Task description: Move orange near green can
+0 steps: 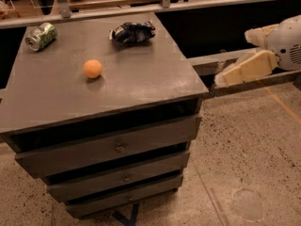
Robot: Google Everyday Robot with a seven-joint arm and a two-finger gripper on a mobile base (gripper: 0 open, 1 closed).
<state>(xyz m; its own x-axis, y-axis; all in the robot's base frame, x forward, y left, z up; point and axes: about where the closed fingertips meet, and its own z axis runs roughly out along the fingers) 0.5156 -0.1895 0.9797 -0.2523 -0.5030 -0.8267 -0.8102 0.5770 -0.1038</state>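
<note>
Orange (pixel 92 68) resting on the grey worktop (pixel 146 79), left of centre, well apart from the fingers (pixel 244 68); green can (pixel 41 36) lying on its side at the far left corner, apart from the orange; dark crinkled bag (pixel 132 32) at the far edge (right of the can). Gripper (pixel 233 58) held beyond the worktop's right edge; fingers spread apart, clasping nothing, pointing left; white arm (pixel 289 44) entering from the right.

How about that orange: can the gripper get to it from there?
Probably yes. The gripper hangs beyond the cabinet's right edge, jaws open, and the orange sits alone on top, snack bag and green can well apart.
</note>
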